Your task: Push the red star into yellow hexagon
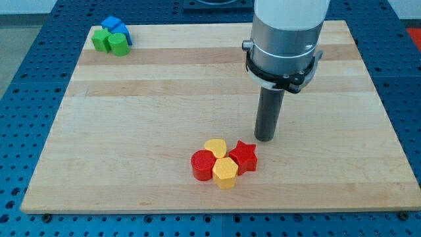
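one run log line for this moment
tip: just behind-right of red star | star: touching yellow hexagon | board: green, blue blocks top-left

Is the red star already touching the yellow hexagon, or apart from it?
Touching. The red star sits against the yellow hexagon with no board showing between them. My tip stands just behind and right of the star, apart.

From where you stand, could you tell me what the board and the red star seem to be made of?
The board looks like pale unfinished wood: visible grain and plank bands. The red star looks like matte moulded plastic, evenly coloured, though painted wood is possible.
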Robot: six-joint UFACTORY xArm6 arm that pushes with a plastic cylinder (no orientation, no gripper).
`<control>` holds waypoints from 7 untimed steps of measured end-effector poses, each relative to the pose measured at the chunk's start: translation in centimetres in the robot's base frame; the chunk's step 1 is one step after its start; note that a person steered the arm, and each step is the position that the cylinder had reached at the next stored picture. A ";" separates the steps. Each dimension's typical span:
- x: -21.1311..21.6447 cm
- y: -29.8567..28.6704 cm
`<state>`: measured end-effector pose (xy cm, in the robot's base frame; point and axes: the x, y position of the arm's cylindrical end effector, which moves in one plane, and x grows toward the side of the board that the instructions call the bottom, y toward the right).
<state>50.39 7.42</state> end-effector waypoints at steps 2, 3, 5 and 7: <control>0.8 0.0; 1.2 0.0; 1.3 -0.2; 2.6 -1.0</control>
<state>52.99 6.42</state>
